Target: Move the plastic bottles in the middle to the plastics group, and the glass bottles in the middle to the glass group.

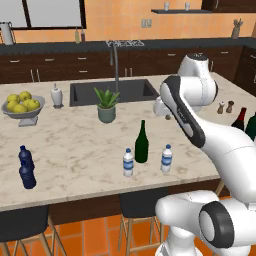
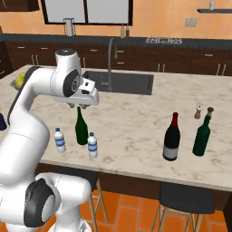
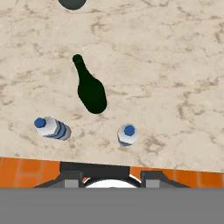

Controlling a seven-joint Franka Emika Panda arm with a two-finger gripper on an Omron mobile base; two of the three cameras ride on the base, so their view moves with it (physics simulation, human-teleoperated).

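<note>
The tall dark green wine bottle (image 1: 142, 142) (image 2: 81, 129) (image 3: 91, 89) stands near the counter's front edge. Two clear water bottles with blue caps flank it, one (image 1: 128, 162) (image 2: 60, 140) (image 3: 52, 128) on its left and one (image 1: 166, 158) (image 2: 92, 145) (image 3: 127, 134) on its right. My gripper (image 2: 77, 105) (image 3: 111, 177) hovers open above the wine bottle and looks straight down on all three, holding nothing. Two navy bottles (image 1: 26, 166) stand at the far left. The near-black red-topped wine bottle (image 2: 172, 138) (image 1: 241, 119) and a green one (image 2: 201, 136) stand at the right.
A potted plant (image 1: 106, 107), the sink (image 1: 112, 91) and its faucet (image 2: 110, 63) lie behind the middle bottles. A bowl of lemons (image 1: 22, 105) and a white jar (image 1: 57, 95) sit at the back left. Two small shakers (image 2: 204, 111) stand behind the wine bottles. Stools (image 2: 183, 199) are under the counter edge.
</note>
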